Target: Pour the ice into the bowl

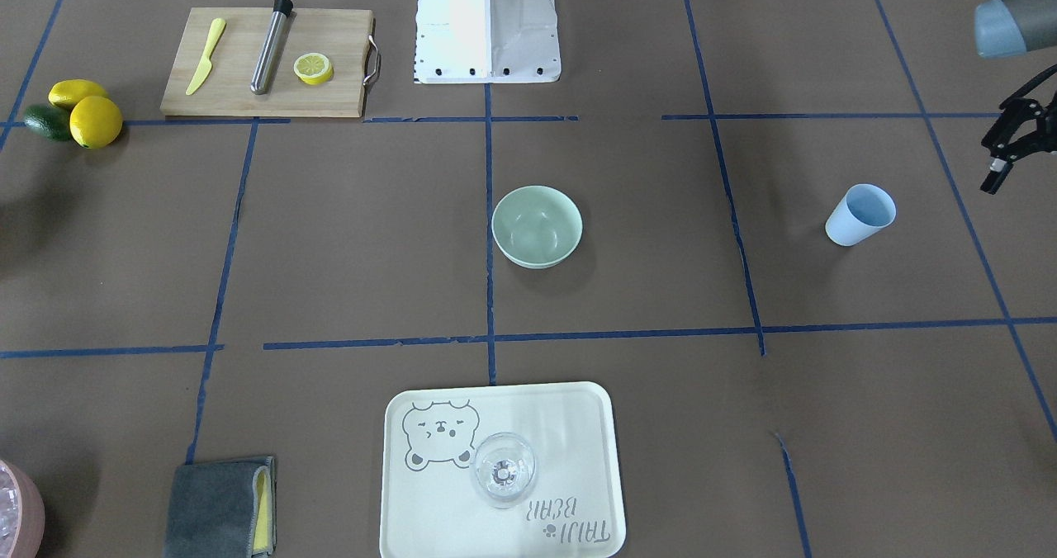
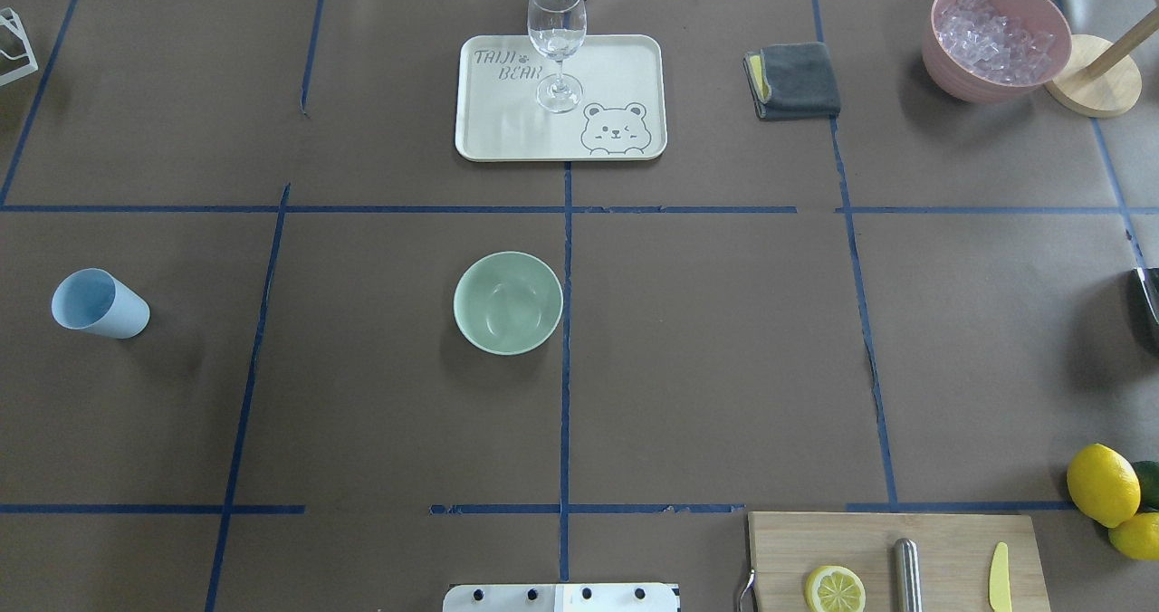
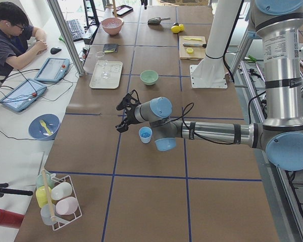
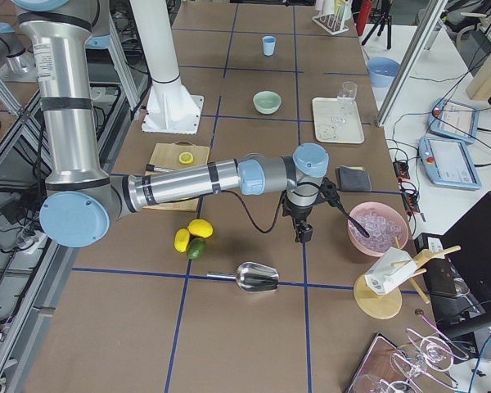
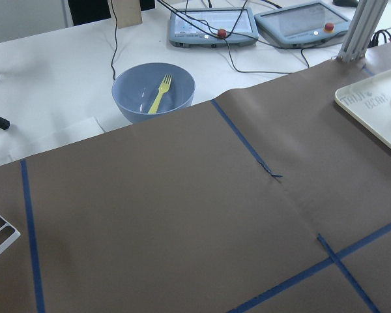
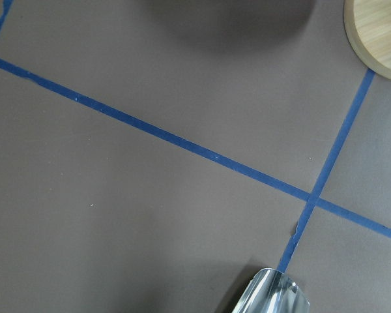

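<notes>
Desk [image 2: 706, 368]: brown paper cover, marked off in blue tape squares.

1. Bowl [image 2: 508, 302]: pale mint green, upright near the middle of the desk, just left of the central tape line in the overhead view.
2. Ice [image 2: 994, 31]: small clear cubes, heaped in the pink container [image 2: 942, 51] at the far right corner, well apart from the bowl.
3. Light blue cup [image 2: 98, 304]: stands far out on the robot's left side.
4. Left claw [image 1: 989, 163]: hangs above the desk near the light blue cup, not touching it; fingers spread apart, nothing between them.
5. Right claw [image 4: 301, 233]: points down over the desk beside the pink container; it is spread fully open.
6. Metal scoop [image 4: 252, 278]: lies on the desk near the right claw.
7. Cream tray [image 2: 625, 60]: at the far edge, carrying a wine glass [image 2: 557, 42].
8. Grey cloth [image 2: 797, 80]: folded, between tray and pink container.
</notes>
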Robot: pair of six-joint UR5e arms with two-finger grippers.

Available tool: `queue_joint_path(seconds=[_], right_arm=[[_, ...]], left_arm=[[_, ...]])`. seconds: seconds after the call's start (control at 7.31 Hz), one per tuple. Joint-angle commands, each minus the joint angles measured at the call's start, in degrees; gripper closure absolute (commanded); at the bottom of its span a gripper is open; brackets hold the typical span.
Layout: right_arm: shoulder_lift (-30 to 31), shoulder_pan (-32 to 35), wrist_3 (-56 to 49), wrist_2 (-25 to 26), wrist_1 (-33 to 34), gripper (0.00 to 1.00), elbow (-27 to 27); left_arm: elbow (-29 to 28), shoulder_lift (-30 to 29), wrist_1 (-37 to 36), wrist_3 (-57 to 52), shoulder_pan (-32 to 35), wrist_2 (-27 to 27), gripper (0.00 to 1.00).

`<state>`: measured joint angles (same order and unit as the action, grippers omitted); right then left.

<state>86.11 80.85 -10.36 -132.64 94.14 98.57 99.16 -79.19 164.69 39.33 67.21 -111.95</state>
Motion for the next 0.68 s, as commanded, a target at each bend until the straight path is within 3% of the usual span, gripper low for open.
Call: queue_joint_path(seconds=[0.0,0.27,0.55], right_arm=[[1.2,0.5,0.0,0.0,-0.1,0.00,0.4],[2.2,0.9,0.0,0.0,-0.1,0.00,1.4],[2.6,1.1,0.1,0.1,-0.1,0.00,1.4]], left_arm=[[0.8,6.0,9.3,7.8,-12.3,17.4,0.00],[0.8,7.4,11.2,10.0,-20.9,30.9,0.00],[0.7,8.2,11.0,16.4,-33.2,48.5,0.00]])
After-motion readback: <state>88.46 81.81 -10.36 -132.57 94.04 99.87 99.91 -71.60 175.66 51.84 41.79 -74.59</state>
